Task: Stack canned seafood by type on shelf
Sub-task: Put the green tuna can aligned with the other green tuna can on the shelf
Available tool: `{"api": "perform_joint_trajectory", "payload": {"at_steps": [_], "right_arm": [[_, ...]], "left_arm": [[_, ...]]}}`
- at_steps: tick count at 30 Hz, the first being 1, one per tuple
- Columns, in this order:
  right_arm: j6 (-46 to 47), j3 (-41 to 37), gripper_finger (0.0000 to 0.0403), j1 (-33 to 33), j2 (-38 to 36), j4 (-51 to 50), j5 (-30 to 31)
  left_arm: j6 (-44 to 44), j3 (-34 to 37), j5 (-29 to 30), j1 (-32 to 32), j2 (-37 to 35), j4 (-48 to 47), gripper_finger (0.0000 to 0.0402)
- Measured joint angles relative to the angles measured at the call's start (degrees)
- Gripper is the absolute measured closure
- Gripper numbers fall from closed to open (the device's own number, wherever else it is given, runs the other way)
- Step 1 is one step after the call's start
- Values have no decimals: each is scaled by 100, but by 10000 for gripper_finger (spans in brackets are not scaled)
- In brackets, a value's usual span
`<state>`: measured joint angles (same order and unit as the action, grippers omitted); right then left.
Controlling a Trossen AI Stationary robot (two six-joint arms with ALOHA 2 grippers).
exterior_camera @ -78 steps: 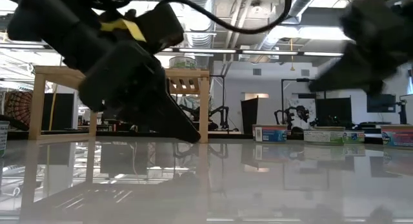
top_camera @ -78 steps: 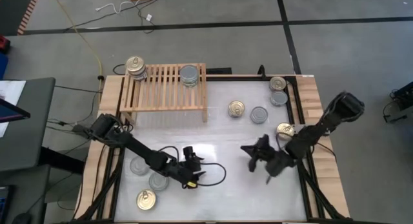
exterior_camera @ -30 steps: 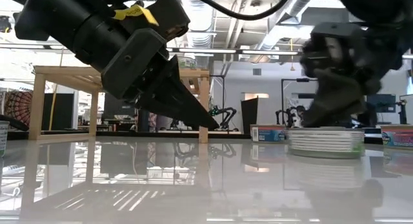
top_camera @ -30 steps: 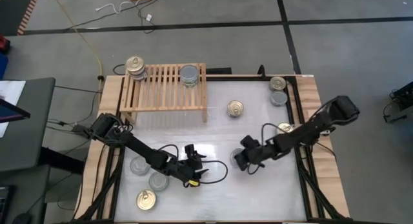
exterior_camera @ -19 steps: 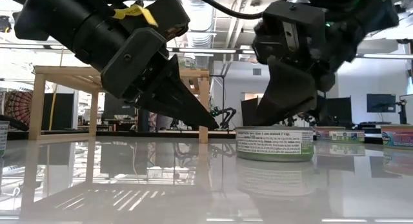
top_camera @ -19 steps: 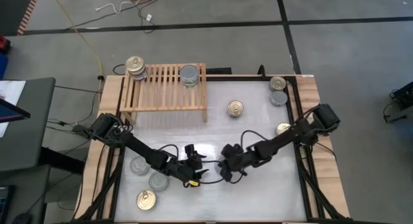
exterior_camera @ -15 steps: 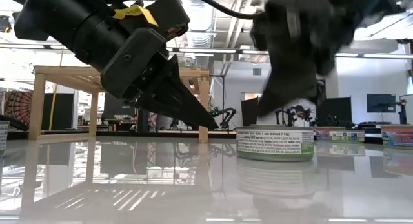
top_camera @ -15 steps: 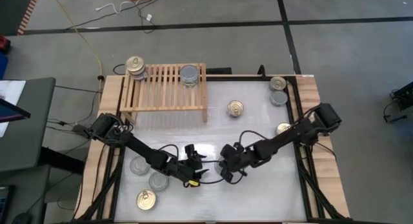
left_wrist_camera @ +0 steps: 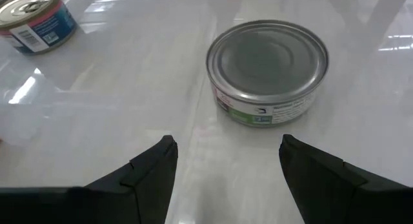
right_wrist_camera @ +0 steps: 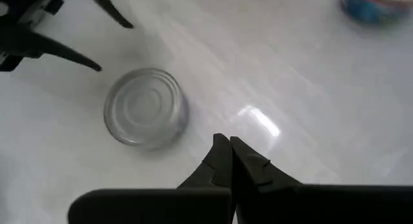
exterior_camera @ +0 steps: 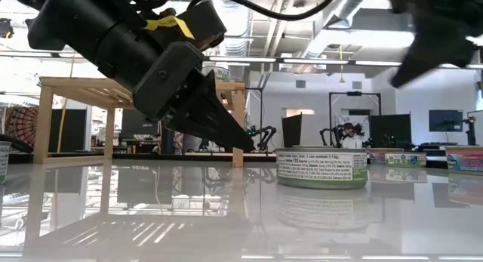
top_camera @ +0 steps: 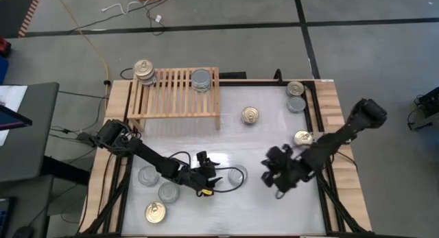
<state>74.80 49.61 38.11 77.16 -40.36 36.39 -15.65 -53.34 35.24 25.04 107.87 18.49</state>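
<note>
silver-top can (top_camera: 237, 175) newly before left gripper (top_camera: 218, 176)

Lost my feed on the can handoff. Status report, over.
Left pincer open, facing silver-topped can on the table. Right pincer shut, empty, clear of that can. Shelf holds a few cans. Nothing in the way.

My left gripper (top_camera: 218, 177) hung low over the table's near middle, fingers (left_wrist_camera: 153, 169) spread apart and angled down toward the tabletop, holding nothing. My right gripper (top_camera: 272, 180) was raised to the right of it, fingers (right_wrist_camera: 231, 161) pressed together, empty, its arm reaching in from the far right edge.
</note>
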Motion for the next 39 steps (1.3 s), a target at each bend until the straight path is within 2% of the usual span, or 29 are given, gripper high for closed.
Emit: {"api": "perform_joint_trajectory", "payload": {"at_steps": [3,6,12,19,29,32,39], "right_arm": [[1007,-753,385,460,-147,472,133],[1385,-1472,385,766,-103,1654,212],[1098,-2280,370,834,361,4008,893],[438,-2320,362,443,1011,5339,1042],[379,-2320,315,266,1249,5860,1024],[137,-2315,291,202,1247,6031,1019],[208,-2313,222,109,1247,6047,978]], "left_arm": [[-1,0,2,0,0,3,141],[5,0,0,-2,0,1,141],[-212,0,0,-2,0,25,141],[-531,0,-27,-2,0,241,141],[-954,-2,-42,-2,0,534,141],[-919,-2,-42,-7,0,546,141],[-1061,-2,-42,-9,0,535,141]]}}
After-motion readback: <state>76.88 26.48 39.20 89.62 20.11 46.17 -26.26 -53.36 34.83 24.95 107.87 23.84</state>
